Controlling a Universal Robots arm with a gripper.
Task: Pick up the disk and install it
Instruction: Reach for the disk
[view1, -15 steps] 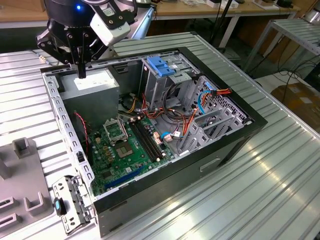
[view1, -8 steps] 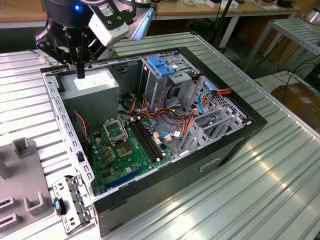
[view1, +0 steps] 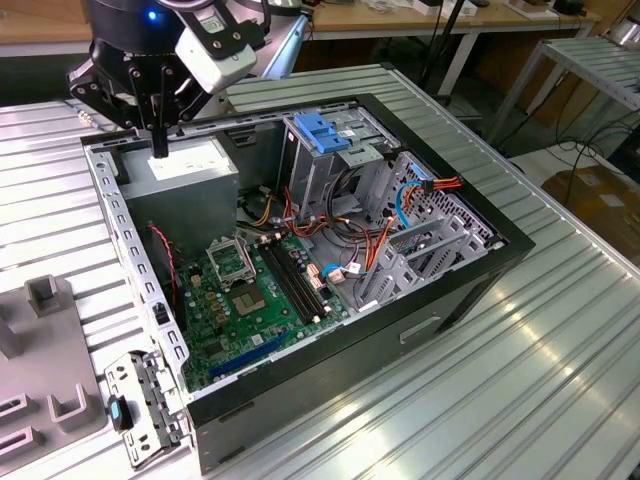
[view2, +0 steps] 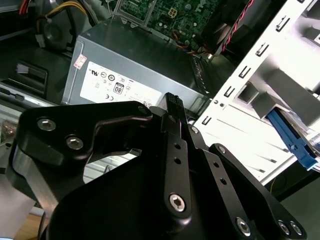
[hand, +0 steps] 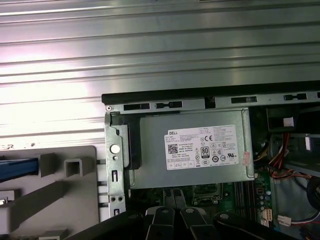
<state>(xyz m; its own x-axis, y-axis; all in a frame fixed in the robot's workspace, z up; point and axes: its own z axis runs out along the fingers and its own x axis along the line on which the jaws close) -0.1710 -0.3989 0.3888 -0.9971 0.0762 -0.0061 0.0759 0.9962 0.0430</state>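
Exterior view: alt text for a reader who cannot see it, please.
The gripper, shut and holding nothing, hangs over the grey power-supply box at the exterior view's left end of an open computer case on a ribbed metal table. Inside are a green motherboard and a blue-topped drive cage.

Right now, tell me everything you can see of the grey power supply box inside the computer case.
The power supply box is a grey sheet-metal rectangle lying flat in a corner of the open computer case, next to the green motherboard. A white printed sticker covers much of its upward face. Coloured wires leave one end. The hand, shut and empty, hangs just over its top; whether it touches cannot be told.
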